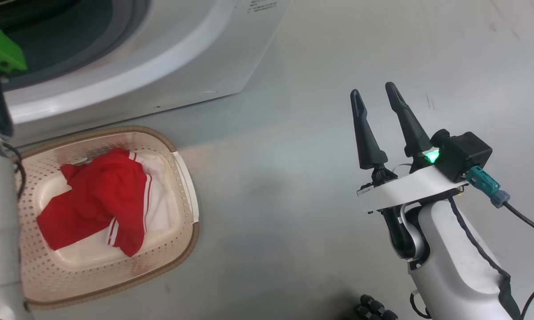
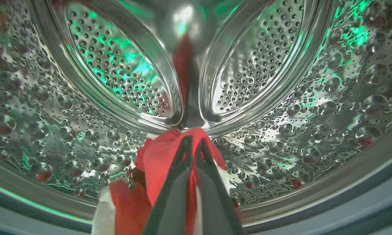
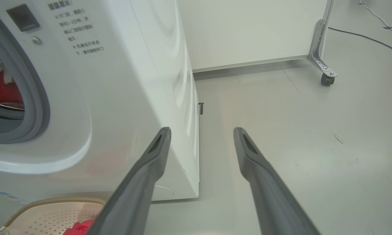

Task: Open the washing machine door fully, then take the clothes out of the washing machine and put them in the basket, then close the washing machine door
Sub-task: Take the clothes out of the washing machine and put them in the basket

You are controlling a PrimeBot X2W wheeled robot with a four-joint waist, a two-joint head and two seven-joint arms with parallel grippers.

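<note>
Inside the steel drum of the washing machine (image 2: 329,98), my left gripper (image 2: 193,141) is shut on a piece of the red and white clothes (image 2: 156,163), which bunches up around its fingers on the drum floor. In the head view the white washing machine (image 1: 169,58) stands at the top left, with the cream basket (image 1: 184,178) on the floor before it. More red clothes (image 1: 98,195) lie in that basket. My right gripper (image 1: 377,93) hovers open over the bare floor to the right, with nothing between its fingers (image 3: 150,163). The washing machine door is out of view.
A white panel on a metal bracket with a castor (image 3: 326,80) stands behind the machine. A black cable (image 3: 365,37) runs across the grey floor at the far right. The machine's white side (image 3: 156,81) lies close to my right gripper's left finger.
</note>
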